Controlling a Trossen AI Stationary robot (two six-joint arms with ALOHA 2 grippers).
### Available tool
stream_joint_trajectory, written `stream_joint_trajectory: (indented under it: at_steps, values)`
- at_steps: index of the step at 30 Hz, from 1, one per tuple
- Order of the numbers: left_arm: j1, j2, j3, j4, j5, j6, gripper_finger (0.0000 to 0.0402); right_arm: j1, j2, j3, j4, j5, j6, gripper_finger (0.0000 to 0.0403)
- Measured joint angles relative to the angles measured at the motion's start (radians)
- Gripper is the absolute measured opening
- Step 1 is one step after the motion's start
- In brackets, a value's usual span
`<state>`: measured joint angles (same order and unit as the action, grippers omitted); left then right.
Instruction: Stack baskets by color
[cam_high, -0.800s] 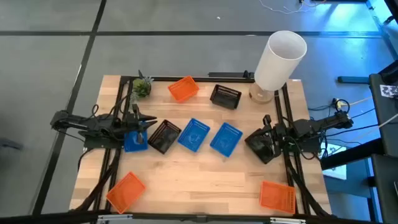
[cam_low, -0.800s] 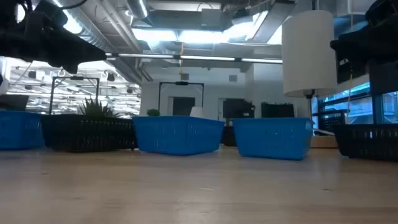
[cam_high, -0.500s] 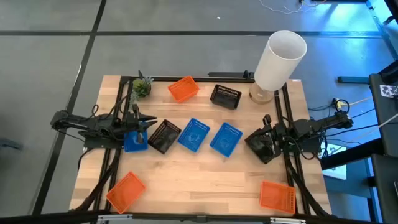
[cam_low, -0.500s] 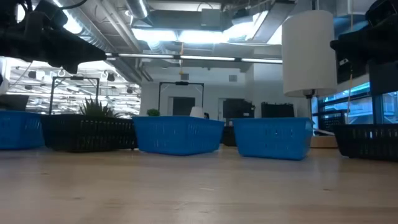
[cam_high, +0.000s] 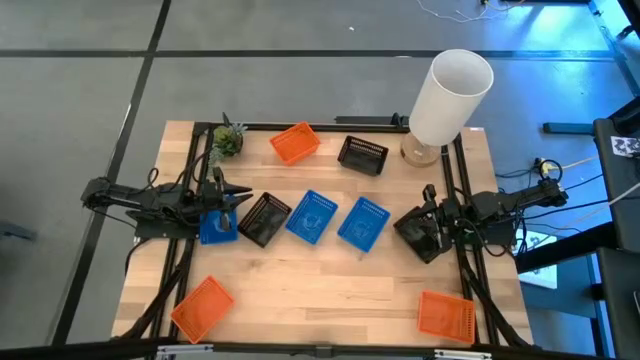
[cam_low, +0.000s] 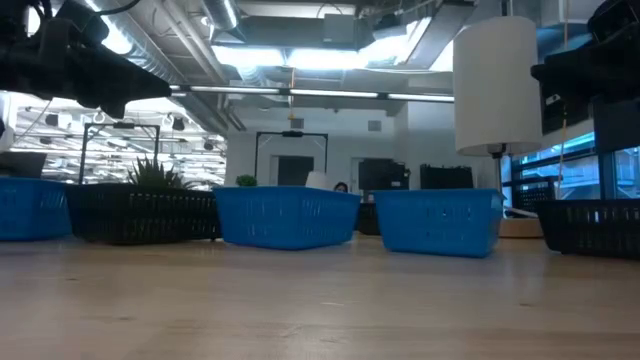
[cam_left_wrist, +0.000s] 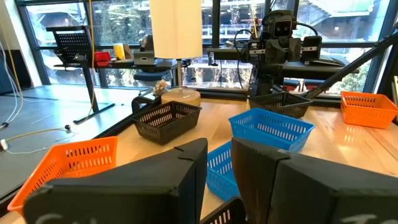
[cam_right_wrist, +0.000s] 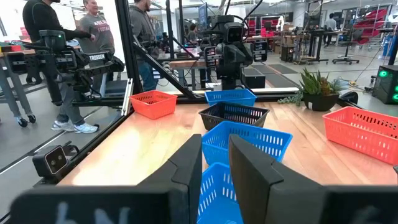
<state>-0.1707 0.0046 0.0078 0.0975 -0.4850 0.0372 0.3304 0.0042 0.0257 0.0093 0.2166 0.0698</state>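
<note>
Nothing moved, mesh plastic baskets (cam_high: 312, 216) on wooden table (cam_high: 320, 300)

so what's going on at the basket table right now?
Nothing is being handled. The left gripper hangs over the blue basket at the left side of the table; the right gripper hangs over a black basket at the right. Both look empty. Blue, black and orange baskets lie scattered, and none are stacked yet.

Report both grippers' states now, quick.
Left gripper: slightly open, holding nothing, above the blue basket.
Right gripper: slightly open, holding nothing, above the black basket.
</note>
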Motion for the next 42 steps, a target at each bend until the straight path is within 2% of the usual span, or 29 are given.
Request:
stream_joint_trajectory:
  at_steps: [23, 27, 30, 36, 42]
  values:
    - [0.000, 0.000, 0.000, 0.000, 0.000, 0.000, 0.0065, 0.000, 0.000, 0.000, 0.000, 0.000, -0.003, 0.0078]
    - [0.000, 0.000, 0.000, 0.000, 0.000, 0.000, 0.0065, 0.000, 0.000, 0.000, 0.000, 0.001, -0.249, 0.0078]
    - [0.000, 0.000, 0.000, 0.000, 0.000, 0.000, 0.0065, 0.000, 0.000, 0.000, 0.000, 0.000, -0.341, 0.0078]
    - [0.000, 0.000, 0.000, 0.000, -0.002, 0.073, 0.0065, 0.000, 0.000, 0.000, 0.000, 0.000, -0.339, 0.0078]
    - [0.000, 0.000, 0.000, 0.003, 0.001, 0.069, 0.0065, 0.000, 0.000, 0.000, 0.006, 0.000, -0.340, 0.0078]
